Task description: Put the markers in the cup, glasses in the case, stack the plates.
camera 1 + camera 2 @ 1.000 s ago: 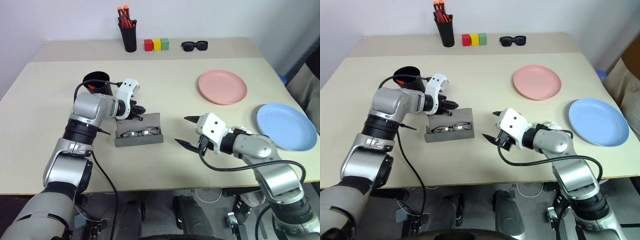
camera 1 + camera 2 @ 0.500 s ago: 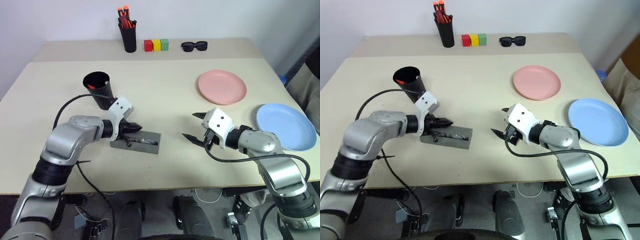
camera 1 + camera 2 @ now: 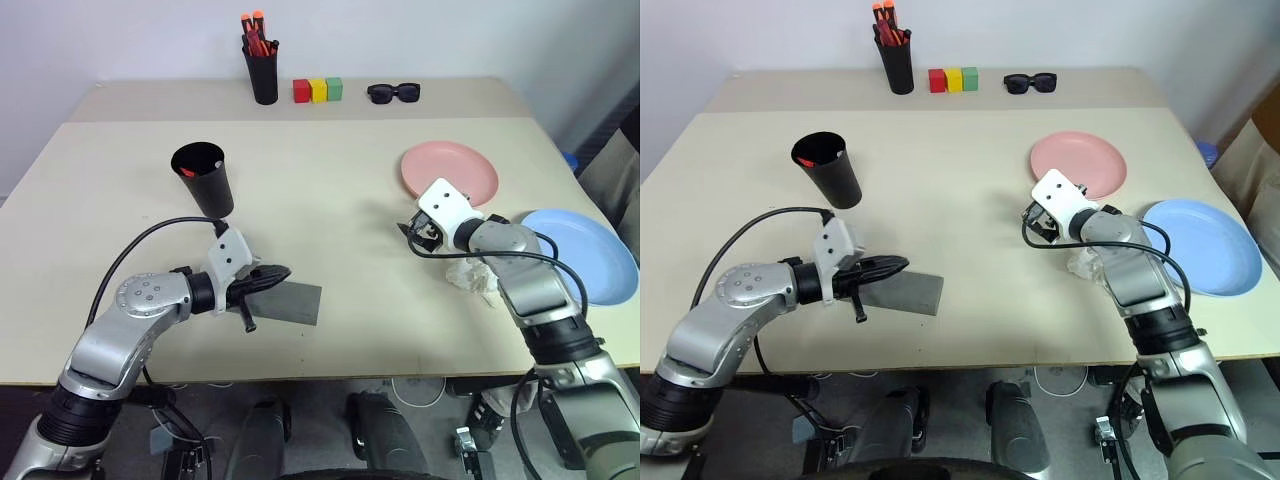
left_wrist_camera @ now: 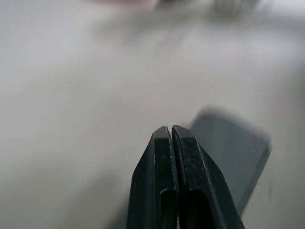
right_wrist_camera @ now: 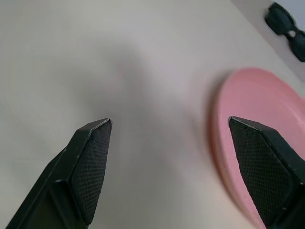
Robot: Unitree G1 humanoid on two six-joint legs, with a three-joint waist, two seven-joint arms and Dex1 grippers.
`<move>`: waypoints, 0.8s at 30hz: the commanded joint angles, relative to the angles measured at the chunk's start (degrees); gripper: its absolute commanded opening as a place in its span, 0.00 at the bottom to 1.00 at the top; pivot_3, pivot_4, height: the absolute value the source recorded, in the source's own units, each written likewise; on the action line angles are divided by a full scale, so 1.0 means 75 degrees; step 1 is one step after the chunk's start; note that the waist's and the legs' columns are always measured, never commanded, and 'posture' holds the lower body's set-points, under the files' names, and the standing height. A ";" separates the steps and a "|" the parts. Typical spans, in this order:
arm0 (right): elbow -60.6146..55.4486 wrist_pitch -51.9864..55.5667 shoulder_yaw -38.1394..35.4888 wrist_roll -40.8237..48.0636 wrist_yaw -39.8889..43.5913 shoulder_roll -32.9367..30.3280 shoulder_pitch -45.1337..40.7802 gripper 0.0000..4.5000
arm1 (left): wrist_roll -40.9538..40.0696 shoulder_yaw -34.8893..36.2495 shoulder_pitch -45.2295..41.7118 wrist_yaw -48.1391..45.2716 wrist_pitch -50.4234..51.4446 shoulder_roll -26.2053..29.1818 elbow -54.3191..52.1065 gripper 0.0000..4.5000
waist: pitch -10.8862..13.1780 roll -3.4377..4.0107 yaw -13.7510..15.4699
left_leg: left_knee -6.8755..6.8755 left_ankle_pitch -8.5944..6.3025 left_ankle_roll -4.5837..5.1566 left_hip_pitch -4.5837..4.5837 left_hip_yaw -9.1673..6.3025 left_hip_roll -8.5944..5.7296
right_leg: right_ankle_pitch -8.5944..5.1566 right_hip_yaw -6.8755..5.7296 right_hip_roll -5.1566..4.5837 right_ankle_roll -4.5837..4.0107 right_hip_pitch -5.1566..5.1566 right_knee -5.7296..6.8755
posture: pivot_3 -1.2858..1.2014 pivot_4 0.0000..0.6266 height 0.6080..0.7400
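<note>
Two plates well apart from stacked: pink plate [image 3: 450, 172] and blue plate [image 3: 583, 254] side by side on table [image 3: 330, 190]. Left gripper [image 3: 895, 266] pinched together, empty, over closed grey case [image 3: 905, 292]; right gripper [image 5: 176, 162] spread wide beside the pink rim. Black cup [image 3: 204, 179] upright, red marker [image 3: 184, 172] inside.

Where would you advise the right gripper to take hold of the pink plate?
Probably at the near-left rim of the pink plate, coming in low along the table. It lies flat, so only its raised edge offers purchase, and the open right gripper already faces that side.
</note>
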 commanded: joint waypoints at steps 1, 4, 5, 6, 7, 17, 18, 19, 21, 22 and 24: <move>0.1549 -0.0943 0.0138 -0.0723 -0.0677 0.0024 -0.0745 0.88 | -0.0236 0.0191 0.0101 -0.0238 -0.0415 -0.0054 -0.0330 0.01 | 0.0000 0.0001 -0.0026 | 0.0000 0.0000 0.0000 0.0000 0.0001 0.0000 | 0.0001 0.0000 0.0000 0.0000 0.0000 0.0001 | 0.52 0.24 1.00; 0.2923 -0.1589 0.0290 -0.1040 -0.1036 0.0136 -0.1279 0.88 | -0.0273 0.0152 0.0240 -0.0289 -0.0581 -0.0153 -0.0489 0.01 | 0.0000 0.0001 -0.0053 | -0.0004 0.0000 0.0000 0.0001 0.0001 -0.0001 | 0.0009 0.0001 0.0002 0.0017 0.0000 0.0001 | 0.52 0.24 1.00; 0.3387 -0.1769 0.0298 -0.1109 -0.1182 0.0192 -0.1457 0.88 | -0.0329 0.0154 0.0248 -0.0288 -0.0571 -0.0202 -0.0522 0.01 | 0.0000 0.0001 -0.0058 | -0.0006 0.0000 0.0000 0.0001 0.0000 -0.0001 | 0.0012 0.0000 0.0002 0.0022 0.0000 0.0000 | 0.52 0.24 1.00; 0.3804 -0.1945 0.0315 -0.1189 -0.1309 0.0232 -0.1613 0.88 | -0.0392 0.0158 0.0243 -0.0279 -0.0513 -0.0242 -0.0548 0.01 | 0.0001 0.0001 -0.0061 | -0.0006 0.0000 0.0000 0.0001 0.0000 -0.0001 | 0.0013 0.0001 0.0003 0.0022 0.0000 0.0000 | 0.52 0.24 1.00; 0.4199 -0.2161 0.0366 -0.1295 -0.1395 0.0250 -0.1756 0.82 | -0.0413 0.0161 0.0226 -0.0262 -0.0509 -0.0293 -0.0563 0.00 | 0.0001 0.0002 -0.0063 | -0.0006 0.0000 0.0000 0.0001 0.0001 -0.0001 | 0.0013 0.0001 0.0003 0.0022 0.0000 0.0001 | 0.52 0.24 1.00; 0.4631 -0.3347 0.0388 -0.1567 -0.1371 0.0073 -0.1874 0.01 | -0.0327 0.0044 -0.0030 -0.0065 -0.0600 -0.0579 -0.0417 0.00 | 0.0002 0.0005 -0.0065 | -0.0004 0.0000 0.0001 0.0003 -0.0004 -0.0001 | 0.0014 0.0002 0.0007 0.0024 0.0001 0.0005 | 0.52 0.24 1.00; 0.4206 -0.3287 0.0317 -0.1605 -0.1390 -0.0060 -0.1689 0.01 | -0.0418 0.0047 -0.0171 -0.0010 -0.0551 -0.0718 -0.0338 0.00 | 0.0003 0.0006 -0.0048 | -0.0004 0.0000 0.0001 0.0003 -0.0004 -0.0001 | 0.0014 0.0002 0.0007 0.0024 0.0001 0.0006 | 0.52 0.24 1.00; 0.3732 -0.3194 0.0222 -0.1603 -0.1342 -0.0201 -0.1483 0.01 | -0.0487 0.0042 -0.0312 0.0025 -0.0520 -0.0846 -0.0263 0.00 | 0.0003 0.0006 -0.0035 | -0.0003 0.0000 0.0001 0.0001 -0.0006 -0.0001 | 0.0014 0.0002 0.0007 0.0024 0.0001 0.0007 | 0.52 0.24 1.00; 0.2504 -0.2888 -0.0069 -0.1491 -0.1078 -0.0553 -0.0949 0.01 | -0.0536 -0.0037 -0.0618 0.0050 -0.0480 -0.1078 -0.0087 0.00 | 0.0004 0.0008 -0.0013 | -0.0002 0.0000 0.0001 -0.0001 -0.0009 -0.0003 | 0.0014 0.0001 0.0005 0.0025 0.0001 0.0007 | 0.52 0.24 1.00; 0.1855 -0.2733 -0.0246 -0.1394 -0.0894 -0.0744 -0.0645 0.01 | -0.0525 -0.0103 -0.0750 0.0043 -0.0483 -0.1174 -0.0007 0.00 | 0.0005 0.0011 0.0029 | -0.0001 0.0000 0.0001 -0.0001 -0.0009 -0.0004 | 0.0015 0.0001 0.0005 0.0026 0.0001 0.0007 | 0.52 0.24 1.00; 0.0363 -0.2307 -0.0739 -0.1099 -0.0376 -0.1207 0.0138 0.01 | -0.0463 -0.0309 -0.0984 -0.0028 -0.0528 -0.1349 0.0151 0.00 | 0.0005 0.0013 0.0060 | -0.0002 0.0000 0.0001 -0.0002 -0.0009 -0.0007 | 0.0015 0.0001 0.0003 0.0027 0.0001 0.0007 | 0.52 0.24 1.00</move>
